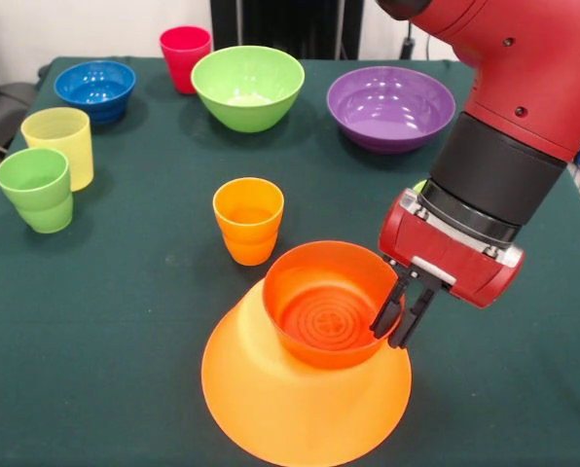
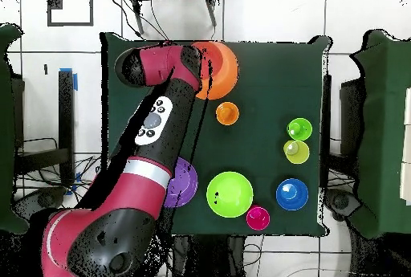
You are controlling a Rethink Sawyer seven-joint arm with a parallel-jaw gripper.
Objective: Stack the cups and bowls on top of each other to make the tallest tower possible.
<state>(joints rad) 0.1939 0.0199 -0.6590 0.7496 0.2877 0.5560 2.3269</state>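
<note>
The very large orange bowl (image 1: pixel 271 409) lies upside down near the front of the table as the tower's base (image 2: pixel 228 59). The small red-orange bowl (image 1: pixel 314 311) sits upright on it. My gripper (image 1: pixel 397 319) comes down at that bowl's right side. One finger is inside its wall and the other outside, closed on the rim. An orange cup (image 1: pixel 248 222) stands just behind the pile. A green cup (image 1: pixel 37 190) and a pale yellow cup (image 1: pixel 59 144) stand at the left.
Along the far edge are a blue bowl (image 1: pixel 95 89), a red cup (image 1: pixel 185 56), a green bowl (image 1: pixel 248 86) and a purple bowl (image 1: pixel 390 105). The arm (image 2: pixel 152 121) crosses above the purple bowl (image 2: pixel 186 184) in the overhead view.
</note>
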